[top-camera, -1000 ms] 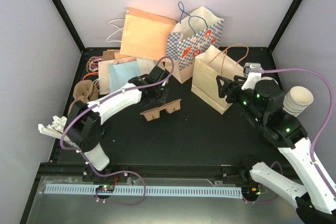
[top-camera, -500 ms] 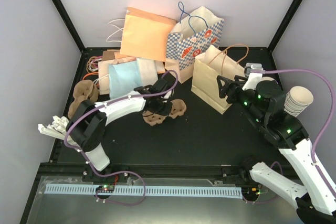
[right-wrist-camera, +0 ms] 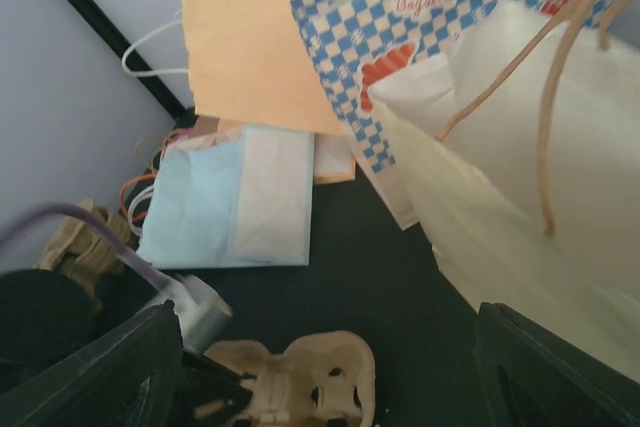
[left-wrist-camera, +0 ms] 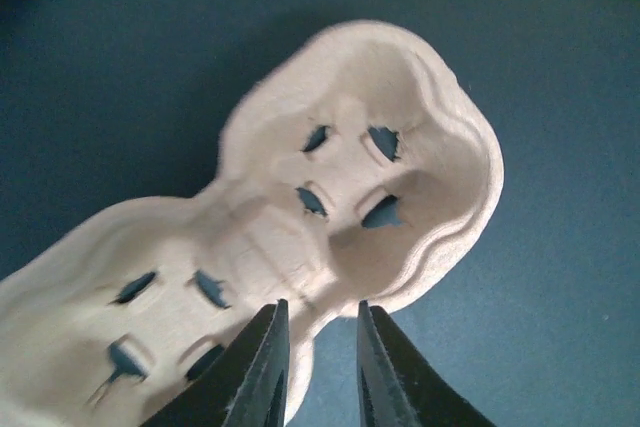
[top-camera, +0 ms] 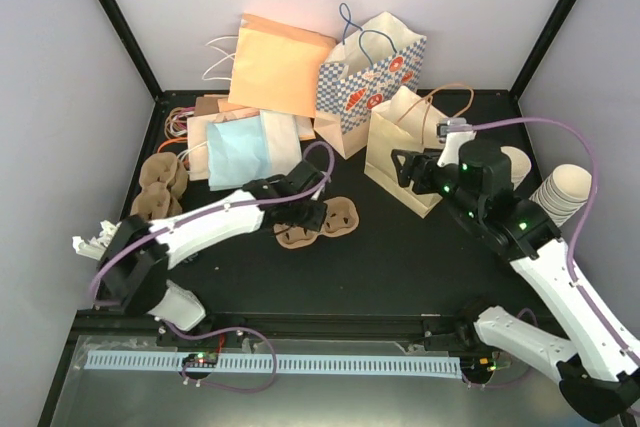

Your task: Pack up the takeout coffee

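Takeout coffee indiscernible; right gripper (top-camera: 402, 172) beside bag (top-camera: 392, 135)

Cup carrier (top-camera: 320, 223) left of nearest upright bag (top-camera: 402, 150)

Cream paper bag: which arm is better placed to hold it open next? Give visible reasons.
Probably right: the right tool, open, sits beside the cream paper bag, while the left tool is down at the pulp cup carrier, farther off.
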Tool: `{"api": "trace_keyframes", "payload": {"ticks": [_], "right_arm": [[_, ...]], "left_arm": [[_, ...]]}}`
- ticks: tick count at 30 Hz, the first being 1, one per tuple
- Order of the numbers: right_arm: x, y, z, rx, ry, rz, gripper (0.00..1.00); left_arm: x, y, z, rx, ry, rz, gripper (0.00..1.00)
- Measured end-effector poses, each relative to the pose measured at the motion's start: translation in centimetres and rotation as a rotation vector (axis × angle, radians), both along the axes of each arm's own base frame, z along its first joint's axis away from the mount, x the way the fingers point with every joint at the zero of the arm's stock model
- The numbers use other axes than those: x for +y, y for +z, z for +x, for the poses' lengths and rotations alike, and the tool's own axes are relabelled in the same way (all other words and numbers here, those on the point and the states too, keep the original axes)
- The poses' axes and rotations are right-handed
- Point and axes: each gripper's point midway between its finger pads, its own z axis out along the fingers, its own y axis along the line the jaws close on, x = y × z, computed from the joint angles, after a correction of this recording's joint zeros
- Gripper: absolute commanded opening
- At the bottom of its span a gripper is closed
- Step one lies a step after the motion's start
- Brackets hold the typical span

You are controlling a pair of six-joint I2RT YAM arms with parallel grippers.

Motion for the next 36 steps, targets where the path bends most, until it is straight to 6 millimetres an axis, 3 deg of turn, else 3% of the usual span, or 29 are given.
{"api": "trace_keyframes", "payload": {"ticks": [4,11,16,21,25,28,36], "right_arm": [[1.1,-1.5,0.1,0.052,0.046,-0.003,0.84],[3.4,-5.7,0.9,0.196,0.116,-0.055,0.87],[5.7,-8.8,0.4,0.285,0.181,-0.125,0.88],[10.3,-11.7,-0.5,0.353,0.279,-0.255,0.88],[13.2,-15.9,-1.2,0.428,0.329,-0.36,0.87],[14.3,-18.8,-1.6,0.478,0.337,-0.426,0.87],[17.3,-22.5,-1.0,0.534,0.326,-0.484,0.84]], "left_arm": [[2.1,3.1,0.0,-0.108,0.064,-0.026,0.44],[8.3,5.9,0.9,-0.23,0.233,-0.069,0.54],[12.3,7.8,2.1,-0.311,0.346,-0.087,0.97],[14.5,10.8,1.9,-0.423,0.413,-0.148,0.99],[15.2,12.6,1.3,-0.502,0.419,-0.199,0.99],[15.6,13.2,1.0,-0.536,0.425,-0.208,0.99],[16.5,14.9,0.7,-0.603,0.446,-0.228,0.99]]}}
